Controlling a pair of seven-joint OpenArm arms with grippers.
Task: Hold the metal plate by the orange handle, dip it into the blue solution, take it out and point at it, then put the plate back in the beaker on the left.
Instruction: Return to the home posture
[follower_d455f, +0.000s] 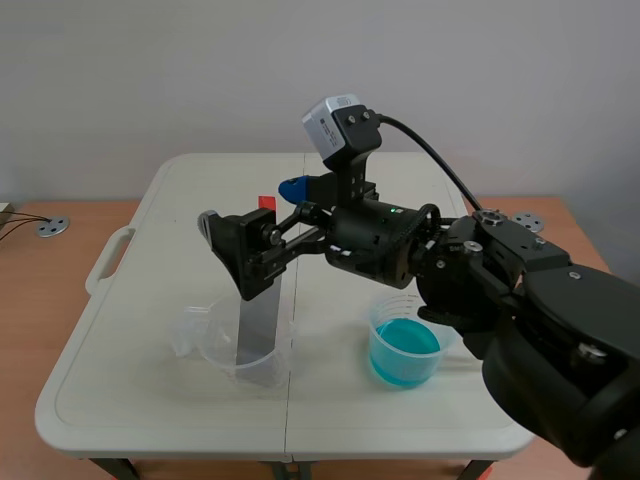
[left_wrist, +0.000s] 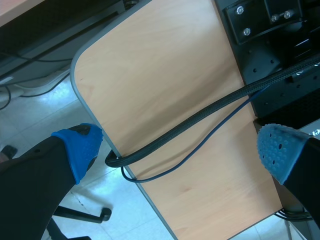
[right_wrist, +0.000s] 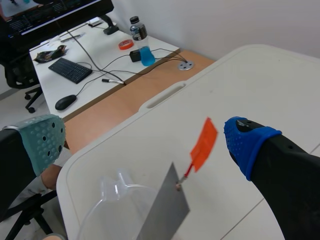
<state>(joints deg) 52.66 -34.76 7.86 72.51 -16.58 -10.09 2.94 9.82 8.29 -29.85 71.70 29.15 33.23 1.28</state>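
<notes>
With fingers spread wide, the right gripper (right_wrist: 145, 141) should centre the orange handle (right_wrist: 204, 145), now nearer its blue fingertip (right_wrist: 245, 142), before clamping squarely; the left gripper (left_wrist: 180, 152) also stands parted.

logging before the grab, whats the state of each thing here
clear beaker: upright, no liquid seen
metal plate: stands leaning in the clear beaker, not gripped
beaker of blue solution: upright, part full
right gripper: open, orange handle between its fingers, untouched
left gripper: open, holding nothing
</notes>
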